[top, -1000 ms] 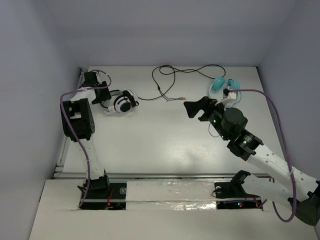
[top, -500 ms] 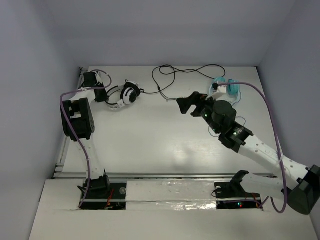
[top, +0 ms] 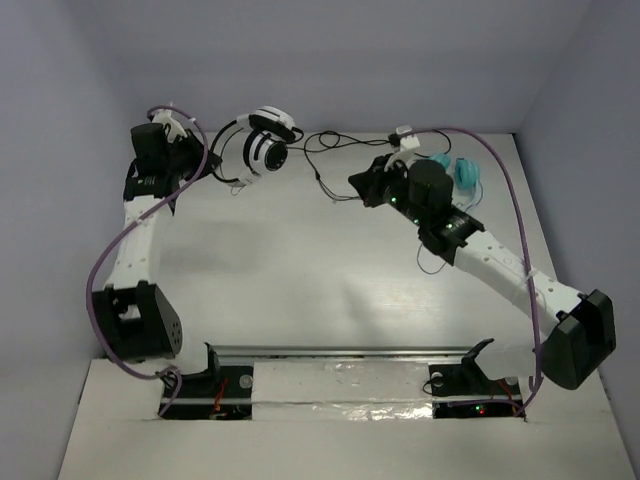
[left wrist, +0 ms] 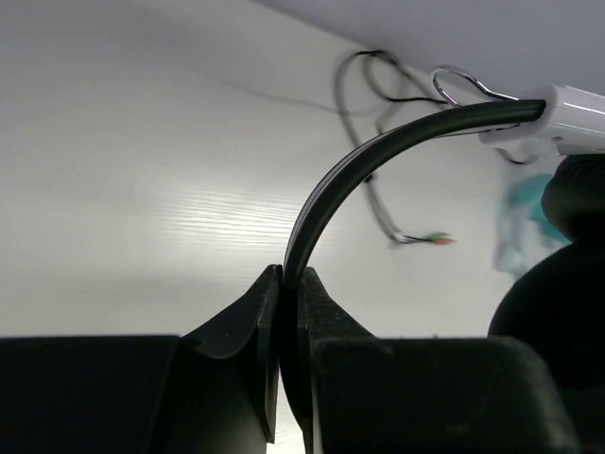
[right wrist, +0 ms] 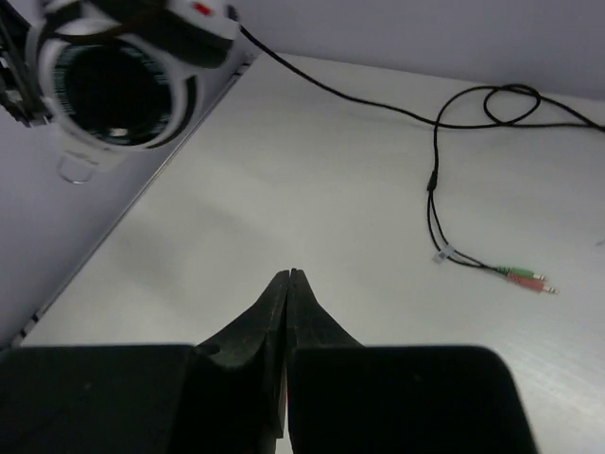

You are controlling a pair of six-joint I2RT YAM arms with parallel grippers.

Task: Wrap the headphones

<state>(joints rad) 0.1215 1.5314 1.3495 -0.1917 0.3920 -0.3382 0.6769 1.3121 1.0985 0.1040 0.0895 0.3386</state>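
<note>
The black-and-white headphones (top: 265, 150) hang in the air at the back left, above the table. My left gripper (top: 208, 160) is shut on their thin black headband (left wrist: 378, 156), which arcs up out of the jaws (left wrist: 291, 276). A white-shelled cup with a black pad (right wrist: 118, 90) shows at the top left of the right wrist view. The long black cable (top: 330, 150) trails from the cup and lies looped on the table; its plugs (right wrist: 525, 277) rest on the surface. My right gripper (top: 356, 186) is shut and empty (right wrist: 288, 274), over the table beside the cable loops.
Teal headphones (top: 463, 172) lie at the back right, behind the right arm. The back wall stands close behind the raised headphones. The table's left edge (right wrist: 104, 251) runs beside the right gripper's view.
The left arm has lifted the headphones off the table, up and toward the back wall. The right gripper has shut and moved left and back toward the cable.
</note>
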